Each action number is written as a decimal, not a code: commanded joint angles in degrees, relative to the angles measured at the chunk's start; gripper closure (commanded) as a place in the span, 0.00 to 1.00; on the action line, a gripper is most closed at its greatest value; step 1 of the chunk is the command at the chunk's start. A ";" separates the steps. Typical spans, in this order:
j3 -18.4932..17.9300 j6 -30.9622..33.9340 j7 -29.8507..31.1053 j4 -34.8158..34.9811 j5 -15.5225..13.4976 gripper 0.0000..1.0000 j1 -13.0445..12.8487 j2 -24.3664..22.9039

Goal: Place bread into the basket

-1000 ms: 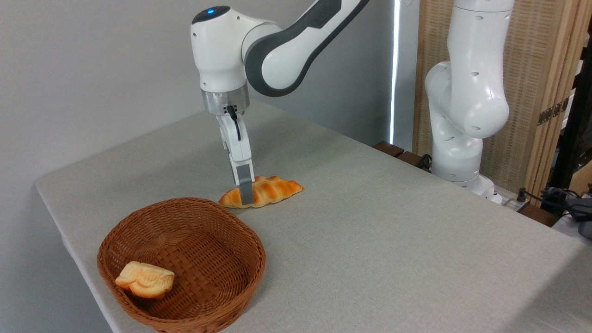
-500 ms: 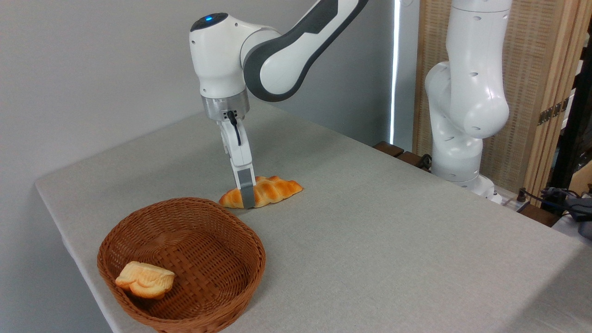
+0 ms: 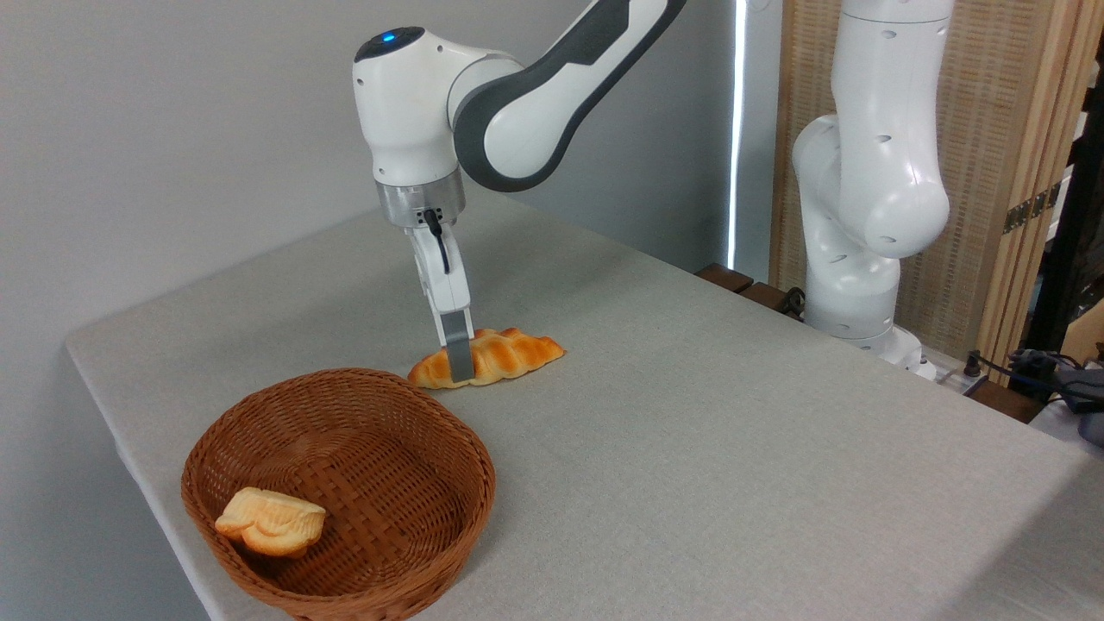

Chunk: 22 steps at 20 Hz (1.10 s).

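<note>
Camera view: the claw (image 3: 459,369) stands upright over the left third of the bread (image 3: 496,356), near finger across its front face; whether it is clamped cannot be told. Bread lies on the cloth-covered counter (image 3: 690,431); braided, ridged, glossy, pointed; probably light and slightly yielding, so grip across the narrow width. Below-left of the claw sits the stiff woven basket (image 3: 470,461), holding a paler bread piece (image 3: 270,520).

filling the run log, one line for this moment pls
gripper: down at bread, grip unclear | bread: on table | basket: holds small pale piece
</note>
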<state>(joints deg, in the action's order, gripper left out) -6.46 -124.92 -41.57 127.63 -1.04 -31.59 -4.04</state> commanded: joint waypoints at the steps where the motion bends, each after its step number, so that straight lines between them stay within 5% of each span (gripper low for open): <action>1: -0.84 -0.50 -0.88 0.07 -0.27 0.73 -0.67 -0.18; 18: -1.27 -0.76 2.99 -4.75 -0.98 0.69 -0.14 -6.95; 22: -5.84 -8.21 2.99 -6.43 -1.07 0.66 -0.05 -6.16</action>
<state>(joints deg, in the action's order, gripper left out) -8.83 -127.27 -38.87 122.27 -1.07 -31.39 -10.97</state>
